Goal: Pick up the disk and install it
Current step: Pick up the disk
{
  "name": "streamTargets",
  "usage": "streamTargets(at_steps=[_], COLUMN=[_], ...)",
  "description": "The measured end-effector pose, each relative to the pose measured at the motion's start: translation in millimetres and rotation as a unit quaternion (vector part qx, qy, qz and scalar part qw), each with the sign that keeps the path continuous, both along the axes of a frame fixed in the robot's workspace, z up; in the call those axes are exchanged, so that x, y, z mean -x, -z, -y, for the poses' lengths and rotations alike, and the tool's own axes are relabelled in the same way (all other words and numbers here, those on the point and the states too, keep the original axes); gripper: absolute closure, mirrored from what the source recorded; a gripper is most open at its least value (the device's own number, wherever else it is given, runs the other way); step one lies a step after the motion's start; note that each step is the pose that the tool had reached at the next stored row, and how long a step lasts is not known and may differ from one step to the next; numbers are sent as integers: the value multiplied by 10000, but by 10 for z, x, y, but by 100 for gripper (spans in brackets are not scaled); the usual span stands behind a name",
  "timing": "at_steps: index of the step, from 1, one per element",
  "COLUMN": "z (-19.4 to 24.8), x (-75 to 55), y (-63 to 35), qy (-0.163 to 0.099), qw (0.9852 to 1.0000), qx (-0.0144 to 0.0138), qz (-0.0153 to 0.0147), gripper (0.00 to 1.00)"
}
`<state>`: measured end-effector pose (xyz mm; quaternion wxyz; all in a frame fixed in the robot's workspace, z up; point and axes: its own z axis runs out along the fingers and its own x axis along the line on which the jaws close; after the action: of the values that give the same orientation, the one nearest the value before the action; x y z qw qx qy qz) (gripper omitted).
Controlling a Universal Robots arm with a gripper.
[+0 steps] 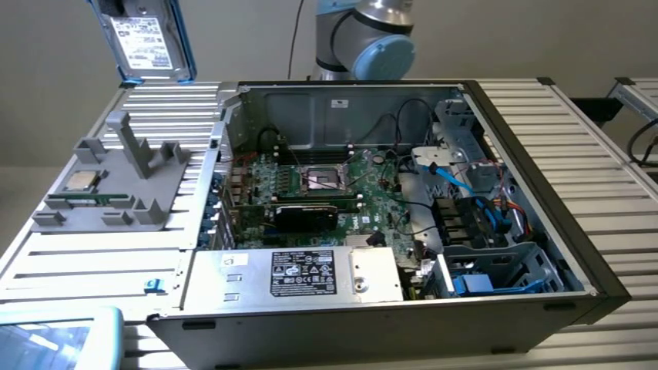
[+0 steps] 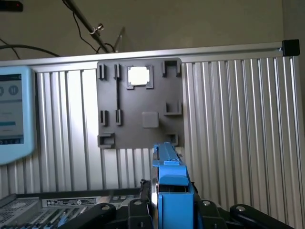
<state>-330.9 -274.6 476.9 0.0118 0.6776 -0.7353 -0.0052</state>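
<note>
Above the bench's [image 1: 575,154] edge beyond the grey fixture tray [image 1: 119,181], we see the fingers [image 2: 141,210] clamping the disk [image 1: 149,38] aloft.

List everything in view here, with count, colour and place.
disk: one, silver in blue carrier, held above the table, exterior view's left
holder: one, grey, on the table beside the case
chip: one, silver, in the holder
case: one, grey and black, open, mid-table
motherboard: one, green, inside the case
power supply: one, silver with black label, inside the case
cables: several, blue, inside the case
tablet: one, light blue, table's near edge, exterior view's left
table: one, ribbed aluminium, under everything
arm: one, grey with blue caps, behind the case
gripper: one, black, shut on the disk
</note>
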Motion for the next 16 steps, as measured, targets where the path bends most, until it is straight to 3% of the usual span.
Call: streamTargets(at_steps=[16], z=[341], x=[-561], y=[-33], qy=[-1], qw=[10000], qx=[-17], qz=[0], gripper=[63])
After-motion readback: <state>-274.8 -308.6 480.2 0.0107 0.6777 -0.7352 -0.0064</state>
